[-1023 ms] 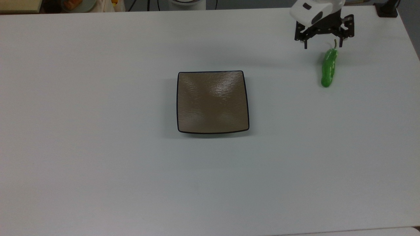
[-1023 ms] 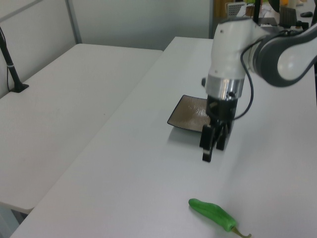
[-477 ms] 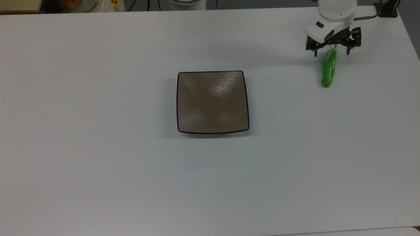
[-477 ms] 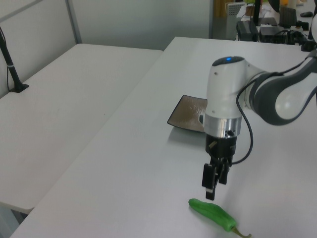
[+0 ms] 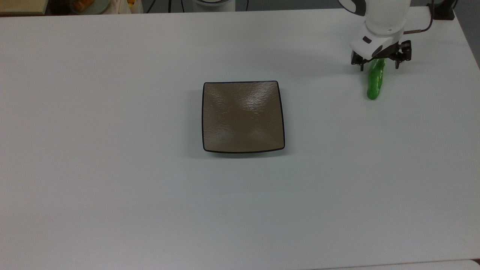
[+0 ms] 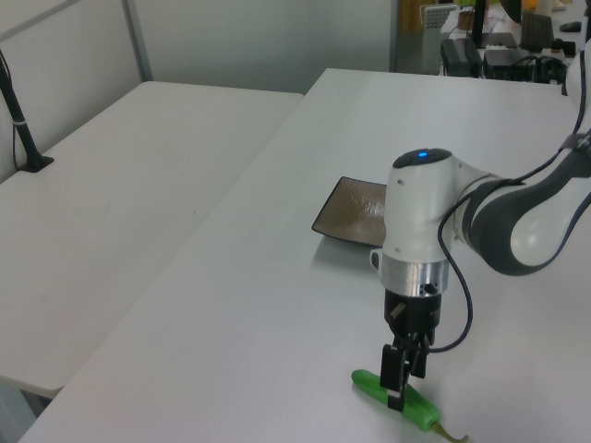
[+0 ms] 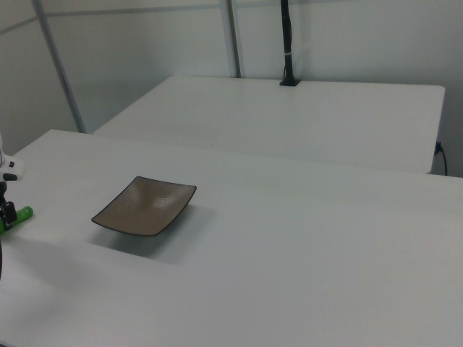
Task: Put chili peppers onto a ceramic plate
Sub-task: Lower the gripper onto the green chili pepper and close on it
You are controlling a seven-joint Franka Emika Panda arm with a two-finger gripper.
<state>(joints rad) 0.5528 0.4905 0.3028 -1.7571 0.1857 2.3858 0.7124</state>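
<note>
The green chili pepper lies on the white table at the top view's far right, pointing toward the near edge. My gripper is lowered over its stem end, open, one finger on each side of the pepper and the stem hidden beneath. In the left view the gripper reaches down to the chili pepper near the table's front edge. The square brown ceramic plate sits bare mid-table, well to the top view's left of the pepper. The right view shows the ceramic plate with the pepper's tip at its left edge.
A second white table adjoins on the left view's left, with a black post standing on it. Clutter lies beyond the table's far edge. The table's right edge runs close to the pepper in the top view.
The gripper has come down from above the table and moved over the pepper's stem end, so its open fingers now straddle the pepper. Pepper and plate have stayed put.
</note>
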